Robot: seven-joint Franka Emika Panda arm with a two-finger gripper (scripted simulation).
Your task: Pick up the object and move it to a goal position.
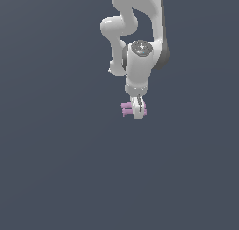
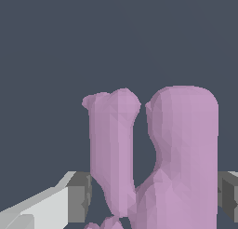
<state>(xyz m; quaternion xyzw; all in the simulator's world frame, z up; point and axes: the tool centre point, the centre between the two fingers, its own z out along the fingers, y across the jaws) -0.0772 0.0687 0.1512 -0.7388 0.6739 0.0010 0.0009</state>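
1. Arm (image 1: 135,32) first, the biggest thing I have on screen: it reaches down from the top edge of the exterior view, wrist pointing straight down over a plain dark surface (image 1: 56,168) with no edge or corner in frame.
2. Step in hand, as I judge it: the grasp itself, or the very start of the lift. No goal marker shows, so I can't say where it has to go. Next move calls for a straight rise, holding the squeeze steady.
3. Gripper (image 1: 137,108) now: jaws wide apart, and in the wrist view a grey pad (image 2: 80,195) sits against each flank of the load. I read that as clamped on it.
4. Object (image 2: 158,158): pale lilac, two stubby prongs, seated between the fingers, poking out either side of them in the exterior view.
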